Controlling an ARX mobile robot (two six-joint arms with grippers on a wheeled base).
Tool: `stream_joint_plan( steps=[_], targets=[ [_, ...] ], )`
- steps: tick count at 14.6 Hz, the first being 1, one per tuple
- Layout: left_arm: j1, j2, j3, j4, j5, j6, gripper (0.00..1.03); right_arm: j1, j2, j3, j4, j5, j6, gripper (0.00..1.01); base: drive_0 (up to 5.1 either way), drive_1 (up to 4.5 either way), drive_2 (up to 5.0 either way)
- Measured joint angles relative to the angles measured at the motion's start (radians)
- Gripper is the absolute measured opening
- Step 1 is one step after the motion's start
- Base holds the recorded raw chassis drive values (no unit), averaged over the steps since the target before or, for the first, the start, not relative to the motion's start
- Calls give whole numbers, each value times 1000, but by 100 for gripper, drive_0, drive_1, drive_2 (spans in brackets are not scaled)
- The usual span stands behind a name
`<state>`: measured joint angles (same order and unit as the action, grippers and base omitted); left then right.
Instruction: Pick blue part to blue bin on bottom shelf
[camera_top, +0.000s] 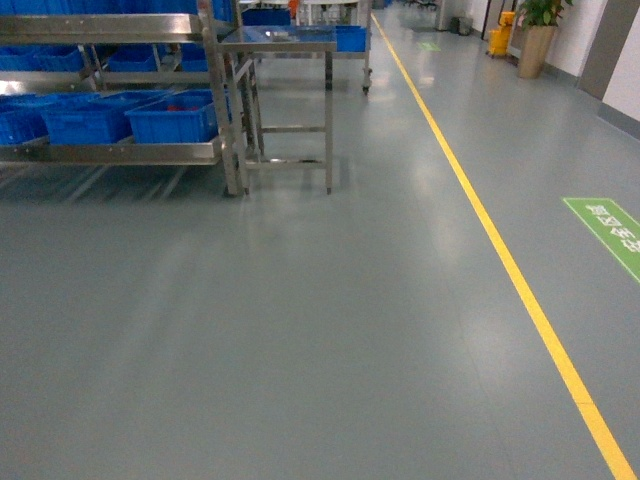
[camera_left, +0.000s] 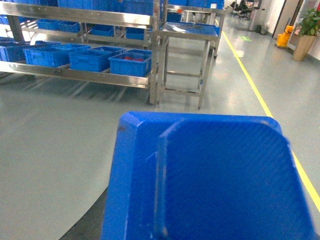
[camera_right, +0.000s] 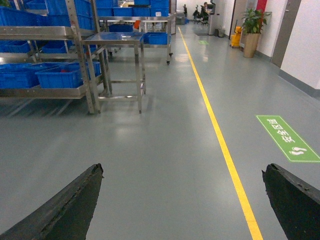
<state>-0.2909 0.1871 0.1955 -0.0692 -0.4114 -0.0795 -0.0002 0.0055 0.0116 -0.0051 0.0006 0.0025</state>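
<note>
A large blue part (camera_left: 210, 175) with rounded corners fills the lower half of the left wrist view, sitting in my left gripper, which is shut on it. Only one dark finger (camera_left: 87, 222) shows beside its left edge. The bottom shelf (camera_top: 110, 153) of the steel rack lies far off at the upper left and carries several blue bins (camera_top: 175, 118). The same shelf (camera_left: 90, 76) and bins (camera_left: 131, 64) appear beyond the held part. My right gripper (camera_right: 182, 169) hangs open over bare floor, nothing between its fingers. Neither gripper shows in the head view.
A steel table (camera_top: 285, 45) stands right of the rack. A yellow line (camera_top: 500, 250) runs along the grey floor, with a green floor sign (camera_top: 610, 230) at the right. A potted plant (camera_top: 535, 40) and a yellow bucket (camera_top: 500, 40) are far back.
</note>
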Motion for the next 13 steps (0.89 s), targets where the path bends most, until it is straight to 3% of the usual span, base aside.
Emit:
stream_joint_plan(
  steps=[13],
  targets=[
    [0, -2, 0, 4, 0, 0, 43, 0, 0, 0, 0, 0, 0, 98, -1, 417, -419]
  ],
)
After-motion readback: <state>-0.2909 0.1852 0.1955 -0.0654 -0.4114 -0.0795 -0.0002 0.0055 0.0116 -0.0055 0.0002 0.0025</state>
